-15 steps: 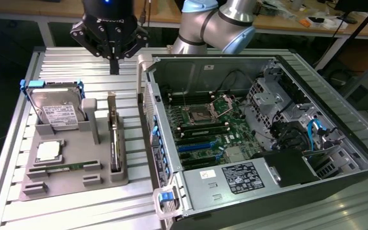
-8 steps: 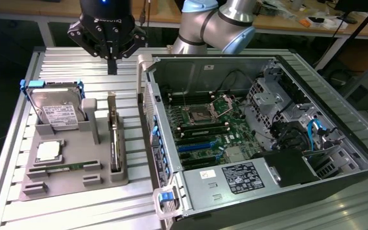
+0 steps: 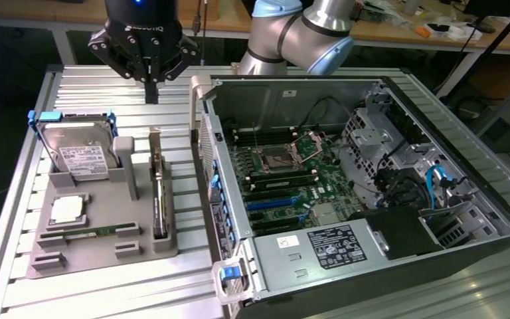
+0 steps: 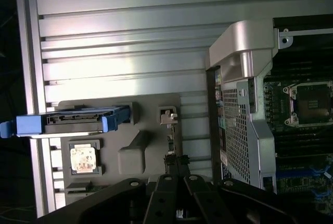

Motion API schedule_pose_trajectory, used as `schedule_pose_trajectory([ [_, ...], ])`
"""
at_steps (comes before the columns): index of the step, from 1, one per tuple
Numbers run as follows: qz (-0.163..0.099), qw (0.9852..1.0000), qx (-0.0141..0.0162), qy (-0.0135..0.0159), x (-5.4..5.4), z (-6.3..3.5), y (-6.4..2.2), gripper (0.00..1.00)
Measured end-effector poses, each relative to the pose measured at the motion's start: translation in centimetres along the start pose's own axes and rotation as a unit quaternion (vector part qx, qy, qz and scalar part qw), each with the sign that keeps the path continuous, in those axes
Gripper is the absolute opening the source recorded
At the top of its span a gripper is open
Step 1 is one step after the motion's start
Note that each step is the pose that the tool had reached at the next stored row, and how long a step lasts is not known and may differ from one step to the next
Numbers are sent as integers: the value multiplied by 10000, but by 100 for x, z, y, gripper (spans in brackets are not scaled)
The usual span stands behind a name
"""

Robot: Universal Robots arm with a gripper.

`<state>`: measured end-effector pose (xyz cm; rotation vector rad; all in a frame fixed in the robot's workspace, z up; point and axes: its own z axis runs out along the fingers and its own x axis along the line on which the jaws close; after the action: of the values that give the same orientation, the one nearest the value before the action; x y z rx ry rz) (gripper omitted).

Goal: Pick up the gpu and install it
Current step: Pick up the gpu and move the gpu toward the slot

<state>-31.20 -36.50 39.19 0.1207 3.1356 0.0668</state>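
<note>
Closed, empty gripper (image 3: 151, 90) hanging high over grey tray (image 3: 104, 249), clear of gpu (image 3: 157, 199)
From exterior view's left: blue-framed hard drive (image 3: 78, 156), then gpu standing on edge in tray slot, thin black, silver bracket at far end, then open PC case (image 3: 264, 93) with whole motherboard; from wrist view, gpu (image 4: 169, 140) edge-on, a mere sliver

**Robotics lab, pretty clearly**

Looks like a robotics lab or test workshop to me. 1 robot arm (image 3: 313, 33) hangs over a ribbed aluminium table (image 3: 104, 292). An open computer case (image 3: 291, 90) (motherboard and cables all exposed) lies on it beside a grey parts holder (image 3: 104, 256). Cluttered wooden workbenches (image 3: 503, 40) run along the back.
</note>
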Motion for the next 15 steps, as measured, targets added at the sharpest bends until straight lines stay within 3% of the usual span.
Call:
schedule_pose_trajectory([
  [11,0,10000,0,0,0,0,0,11],
  [15,0,10000,0,0,0,0,0,42],
])
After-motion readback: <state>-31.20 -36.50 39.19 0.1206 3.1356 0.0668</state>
